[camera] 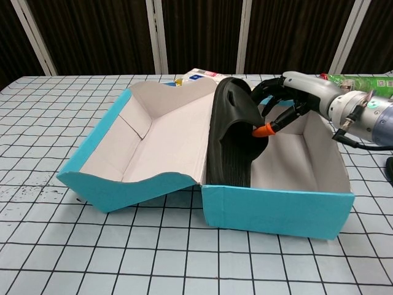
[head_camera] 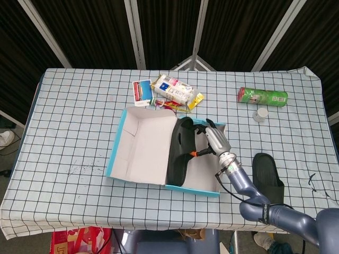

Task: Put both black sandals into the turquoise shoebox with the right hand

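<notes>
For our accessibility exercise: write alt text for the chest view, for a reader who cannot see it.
The robot's right hand holds a black sandal on edge inside an open turquoise shoebox, against its left wall. The box sits on a checked tablecloth, lid flap open to the left.

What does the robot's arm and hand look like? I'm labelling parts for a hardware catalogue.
Only the right arm shows: glossy blue-grey rounded segments, a silver metal wrist with a thin black cable. The right hand has a pale grey back, dark fingers and one orange fingertip.
</notes>
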